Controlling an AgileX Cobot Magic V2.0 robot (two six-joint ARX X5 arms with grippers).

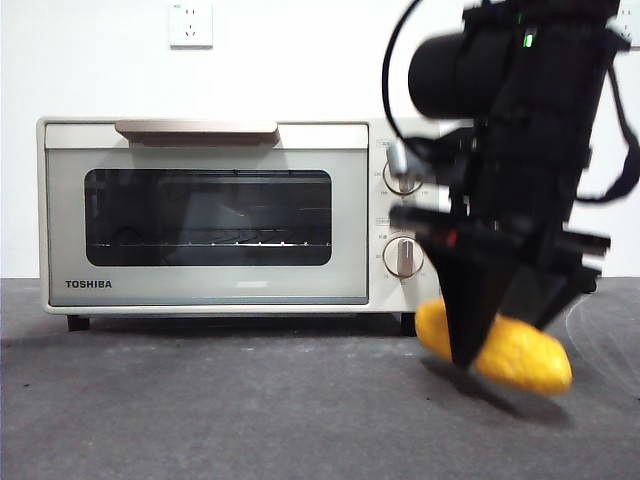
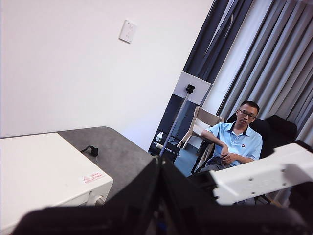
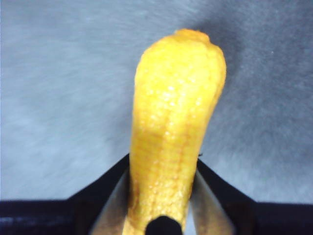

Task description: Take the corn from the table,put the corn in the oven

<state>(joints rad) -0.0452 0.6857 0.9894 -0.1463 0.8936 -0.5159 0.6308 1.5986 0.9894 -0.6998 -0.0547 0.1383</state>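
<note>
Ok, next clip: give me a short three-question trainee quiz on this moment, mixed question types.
1. True or false: the door of the cream-white boxy toaster oven stands open.
2. Which claw has its jaws on either side of the glossy yellow toy corn cob? A) left claw B) right claw
3. Fill in: seen from the front, the corn is on the ______ side of the oven, low over the dark grey matte table.

Key: 1 false; 2 B; 3 knob. The left claw is raised and holds nothing.
</note>
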